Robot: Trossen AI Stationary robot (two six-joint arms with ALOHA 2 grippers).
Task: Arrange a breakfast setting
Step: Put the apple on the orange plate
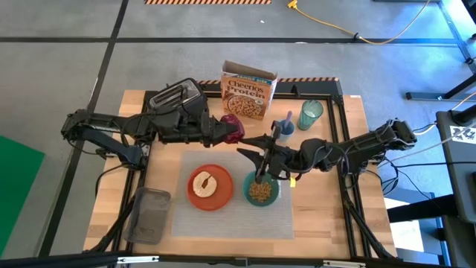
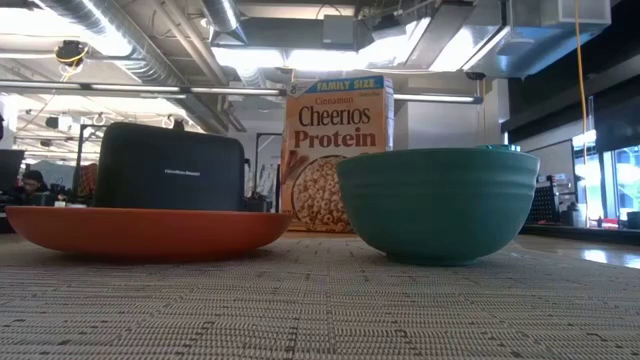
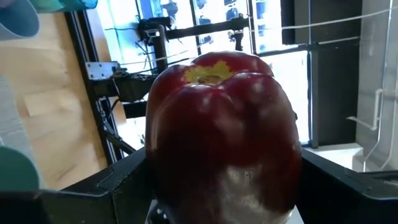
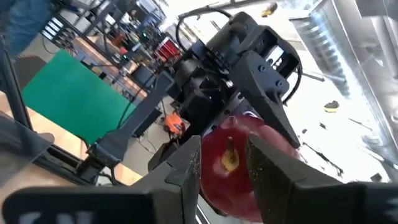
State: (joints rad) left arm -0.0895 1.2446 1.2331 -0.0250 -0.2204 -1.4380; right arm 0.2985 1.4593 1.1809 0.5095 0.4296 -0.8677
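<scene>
- Left gripper point(image 1: 232, 129) sits a bit above centre in the high view, just under the cereal box point(image 1: 248, 90), clamped around the red apple point(image 1: 233, 128). The left wrist view shows it best: the apple point(image 3: 224, 137) fills the frame with a dark finger point(image 3: 127, 183) pressed on each side.
- Right gripper point(image 1: 260, 158) reaches in from the right side of the high view and hangs over the teal bowl point(image 1: 261, 189). Can't honestly tell if it's clenched or released; its wrist view shows two dark fingers point(image 4: 270, 168) with a narrow gap and the apple point(image 4: 239, 165) beyond them, in the other arm's grip.
- The teal bowl has something brownish in it, looks like cereal, and sits lower centre on the pale placemat point(image 1: 230, 219).
- The orange plate point(image 1: 209, 187) is just left of the bowl on the same mat, with the bagel half point(image 1: 202, 183) on it. In the low view the plate point(image 2: 150, 232) and bowl point(image 2: 437, 203) sit side by side, close but not touching.
- The green tumbler point(image 1: 310, 115) stands upper right on the bare wood, off the mat.
- A small blue cup point(image 1: 285, 126) stands near it, between tumbler and apple.
- The black toaster point(image 1: 176, 97) is at upper left, next to the cereal box.
- A grey tray-like thing point(image 1: 150, 214) lies at lower left, beside the mat.
</scene>
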